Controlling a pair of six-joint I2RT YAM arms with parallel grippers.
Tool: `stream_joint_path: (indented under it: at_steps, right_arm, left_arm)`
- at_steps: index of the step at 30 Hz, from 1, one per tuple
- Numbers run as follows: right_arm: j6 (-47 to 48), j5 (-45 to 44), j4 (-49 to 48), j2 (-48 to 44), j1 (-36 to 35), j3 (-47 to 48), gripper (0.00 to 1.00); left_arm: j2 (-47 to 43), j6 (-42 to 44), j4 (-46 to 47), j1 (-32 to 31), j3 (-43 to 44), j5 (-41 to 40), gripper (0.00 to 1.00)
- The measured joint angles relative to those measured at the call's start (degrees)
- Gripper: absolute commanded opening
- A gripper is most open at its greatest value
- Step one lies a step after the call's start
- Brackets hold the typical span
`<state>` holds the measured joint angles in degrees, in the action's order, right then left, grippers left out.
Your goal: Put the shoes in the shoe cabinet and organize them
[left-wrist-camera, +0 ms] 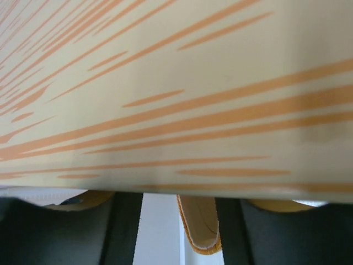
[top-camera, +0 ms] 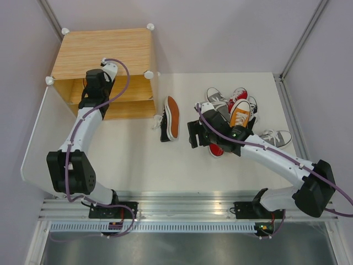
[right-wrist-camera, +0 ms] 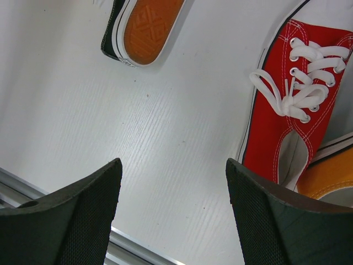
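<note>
On white table (top-camera: 127, 160): canvas shoes (top-camera: 234, 110) heaped; wood-grain cabinet (top-camera: 105, 52)

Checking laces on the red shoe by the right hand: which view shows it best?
Right wrist: the red shoe fills its right side, laces clear. Top view shows only a sliver under the right arm; left wrist shows none.

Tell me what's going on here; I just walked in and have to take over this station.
Two robot arms are loading sneakers into the shoe cabinet. The left hand is reaching into the cabinet's open front, its fingers parted, with what looks like a shoe sole between them. The right hand hovers open and empty over the table, beside a red shoe. A heap of shoes lies on the table's right side, and a black shoe lies on its side between heap and cabinet.
</note>
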<state>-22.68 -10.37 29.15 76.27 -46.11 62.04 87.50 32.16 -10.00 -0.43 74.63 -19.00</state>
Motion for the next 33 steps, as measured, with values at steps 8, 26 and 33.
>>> stream_joint_path:
  at_steps: [8,26,33]
  right_arm:
    - [0.02,0.00,-1.25,0.00,0.00,-0.13,0.80]
    - [0.50,-0.09,-5.18,-4.28,0.00,-5.90,0.80]
    - [1.14,-0.52,-5.99,-7.23,0.00,-8.13,0.80]
  left_arm:
    - [-4.33,-10.47,-3.23,0.07,0.00,-1.01,0.76]
    - [-10.21,-52.96,-18.62,0.09,-0.90,-9.25,0.66]
    - [-6.45,-56.39,-18.14,0.07,-1.01,-13.03,0.64]
